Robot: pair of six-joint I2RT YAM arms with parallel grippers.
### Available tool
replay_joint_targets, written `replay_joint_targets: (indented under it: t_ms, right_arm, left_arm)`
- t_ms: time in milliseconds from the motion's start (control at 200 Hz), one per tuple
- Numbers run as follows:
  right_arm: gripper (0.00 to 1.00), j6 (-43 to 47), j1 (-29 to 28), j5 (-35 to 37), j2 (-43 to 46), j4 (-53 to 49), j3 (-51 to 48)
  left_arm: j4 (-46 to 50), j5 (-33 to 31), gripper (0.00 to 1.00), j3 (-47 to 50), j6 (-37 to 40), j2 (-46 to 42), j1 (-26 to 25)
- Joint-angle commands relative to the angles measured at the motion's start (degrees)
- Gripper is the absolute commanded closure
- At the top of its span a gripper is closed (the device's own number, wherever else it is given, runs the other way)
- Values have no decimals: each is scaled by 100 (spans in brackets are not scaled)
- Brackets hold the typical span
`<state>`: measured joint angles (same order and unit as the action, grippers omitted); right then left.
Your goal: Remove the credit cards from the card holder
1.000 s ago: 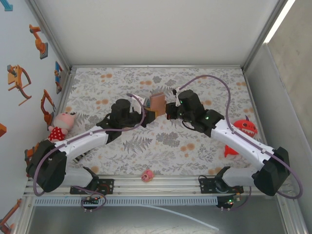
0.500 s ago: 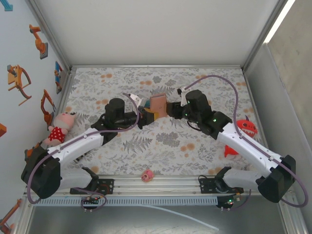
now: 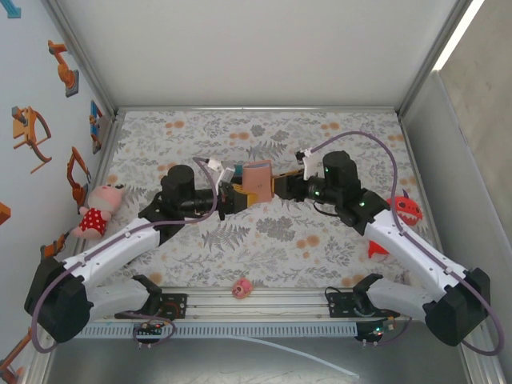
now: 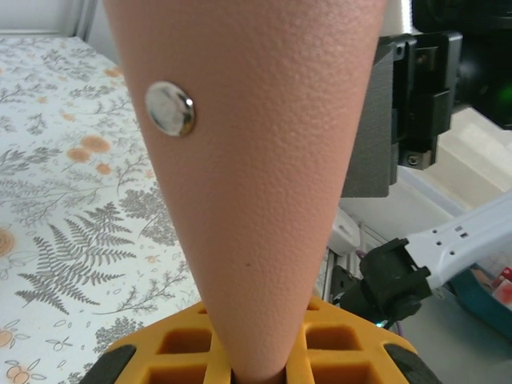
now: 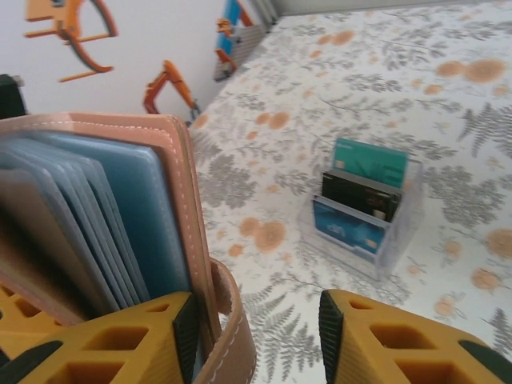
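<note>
So the small tan-brown leather-like folding card holder point(image 3: 258, 181) is up off the floral-print table cover point(image 3: 264, 232). It's around mid-table, right between the two arms.

From the left wrist we get its pebbly outer face with a round silver snap point(image 4: 170, 109). Its lower edge is pinched between the yellow fingers of the left gripper point(image 4: 256, 356), so that one's clamped on it.

From the right wrist we're looking into it: fanned pale blue-grey pockets, with the stitched tan edge sitting against one finger of the right gripper point(image 5: 258, 324). Those jaws stand partly apart and aren't squeezing anything, as far as we can tell.

Further out, down on the table past those fingertips, three thin plastic credit cards point(image 5: 360, 200) in teal, black and blue stand upright in a clear plastic stand point(image 5: 404, 216).
</note>
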<state>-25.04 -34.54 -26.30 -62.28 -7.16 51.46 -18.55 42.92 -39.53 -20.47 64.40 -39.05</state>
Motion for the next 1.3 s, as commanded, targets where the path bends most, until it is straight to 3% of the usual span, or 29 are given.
replay_joint_targets:
  t_ms: [0, 305, 581, 941, 1037, 1222, 1297]
  right_arm:
    - [58, 92, -44, -1051, 142, 616, -168]
    - [59, 105, -44, -1664, 391, 1019, -432]
    - [67, -113, -44, -2437, 260, 1620, -579]
    - [100, -186, -49, -2381, 306, 1666, -637]
    - [100, -140, -52, -2202, 383, 1560, -624]
    - [100, -15, -52, -1561, 611, 1155, -563]
    - [100, -14, -47, -1222, 659, 935, -504]
  left_arm:
    - [-285, 571, 100, -14, 267, -285, -32]
    - [-450, 607, 100, -2, 218, -356, -32]
    - [-578, 802, 100, -140, 175, -167, -30]
    - [-949, 811, 96, -187, -89, 22, -28]
    - [-1008, 807, 90, -213, -187, 103, -30]
    - [-894, 765, 60, -291, -298, 313, -24]
    - [-780, 663, 53, -348, -332, 432, -22]
